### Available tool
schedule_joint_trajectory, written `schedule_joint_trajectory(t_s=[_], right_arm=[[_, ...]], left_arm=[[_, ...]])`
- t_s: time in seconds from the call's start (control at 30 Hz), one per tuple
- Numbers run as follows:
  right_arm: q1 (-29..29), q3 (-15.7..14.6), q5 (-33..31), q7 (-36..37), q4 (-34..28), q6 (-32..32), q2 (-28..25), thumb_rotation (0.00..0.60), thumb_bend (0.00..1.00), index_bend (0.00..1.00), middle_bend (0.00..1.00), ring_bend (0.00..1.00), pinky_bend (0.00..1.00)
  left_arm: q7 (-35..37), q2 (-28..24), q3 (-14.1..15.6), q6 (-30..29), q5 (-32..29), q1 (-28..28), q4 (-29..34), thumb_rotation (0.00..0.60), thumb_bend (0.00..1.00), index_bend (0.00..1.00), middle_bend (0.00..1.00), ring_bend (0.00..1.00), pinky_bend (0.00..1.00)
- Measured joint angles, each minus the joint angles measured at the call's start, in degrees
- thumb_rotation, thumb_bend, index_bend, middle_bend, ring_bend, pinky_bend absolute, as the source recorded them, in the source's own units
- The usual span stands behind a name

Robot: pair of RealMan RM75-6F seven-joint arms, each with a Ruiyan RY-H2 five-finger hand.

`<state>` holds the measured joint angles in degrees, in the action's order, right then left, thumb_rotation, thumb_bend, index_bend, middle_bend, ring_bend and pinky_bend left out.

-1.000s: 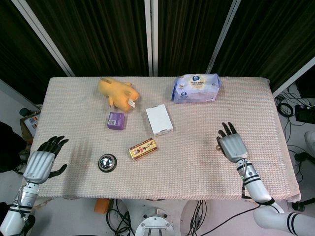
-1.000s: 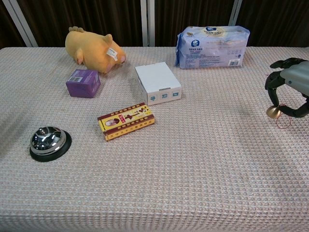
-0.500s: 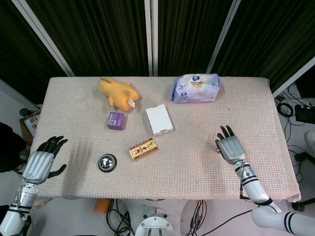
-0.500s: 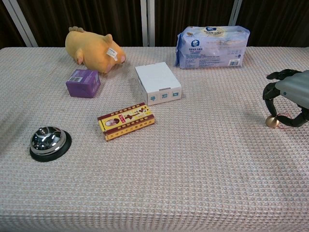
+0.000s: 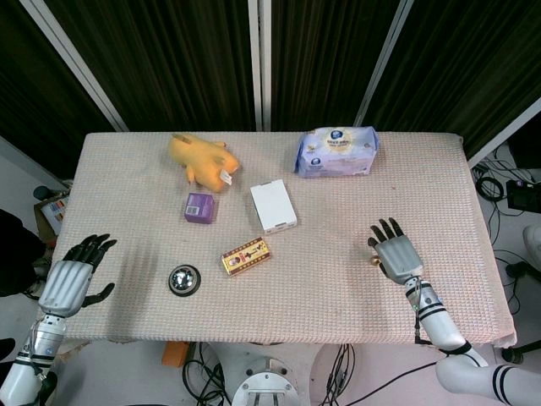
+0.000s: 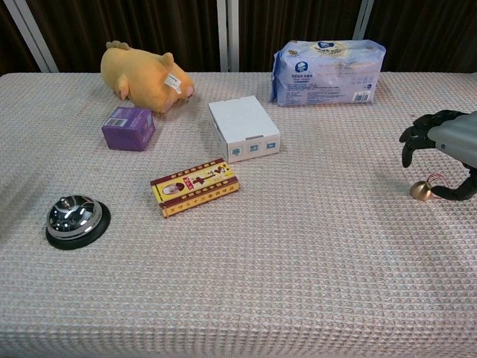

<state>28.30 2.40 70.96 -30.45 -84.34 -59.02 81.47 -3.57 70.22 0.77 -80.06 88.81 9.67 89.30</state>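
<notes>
Small brass bell — round, gold-coloured, resting on the woven tablecloth on the right part of the table, well in from the edge. In the head view the bell shows as a small spot just off the thumb side of the right hand. Being near round, it has no long axis to speak of; which way its opening or loop points is too small to tell.

Right hand — hovers just above and to the right of the bell, palm down, fingers spread and curved, holding nothing. By far the nearer hand; the bell lies toward its inner side, under the fingertips.

Left hand — at the far left table edge, fingers apart, holding nothing, well apart from the bell.

Other items, further left: tissue pack, white box, red-and-yellow box, purple box, plush pig, call bell.
</notes>
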Motion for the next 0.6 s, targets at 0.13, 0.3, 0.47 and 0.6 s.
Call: schedule_joint_trajectory(t_s=[0.13, 0.3, 0.47, 0.6], right_arm=[[-0.5, -0.3, 0.5, 0.0, -2.1, -0.8, -1.6, 0.600, 0.13, 0.00, 0.00, 0.00, 0.00], [-3.6, -1.7, 3.9, 1.6, -7.1, -6.9, -6.8, 0.600, 0.04, 0.00, 0.00, 0.00, 0.00], [-10.7, -3.9, 8.6, 7.7, -9.9, -19.0, -12.9, 0.600, 0.04, 0.00, 0.00, 0.00, 0.00], [-16.8, -4.7, 11.4, 16.0, -8.7, -29.5, -16.0, 0.600, 0.05, 0.00, 0.00, 0.00, 0.00]], left_arm=[[-0.2, -0.1, -0.1, -0.3, 0.0, -0.1, 0.1, 0.600, 0.25, 0.13, 0.10, 0.08, 0.22], [-0.7, -0.7, -0.6, -1.3, -0.2, -0.3, 0.5, 0.600, 0.25, 0.13, 0.10, 0.08, 0.22], [-1.7, -1.7, -1.3, -2.0, -1.0, -0.6, 1.4, 0.600, 0.25, 0.13, 0.10, 0.08, 0.22], [-2.6, -2.3, -2.0, -2.4, -2.4, -0.9, 1.6, 0.591, 0.24, 0.13, 0.10, 0.08, 0.22]])
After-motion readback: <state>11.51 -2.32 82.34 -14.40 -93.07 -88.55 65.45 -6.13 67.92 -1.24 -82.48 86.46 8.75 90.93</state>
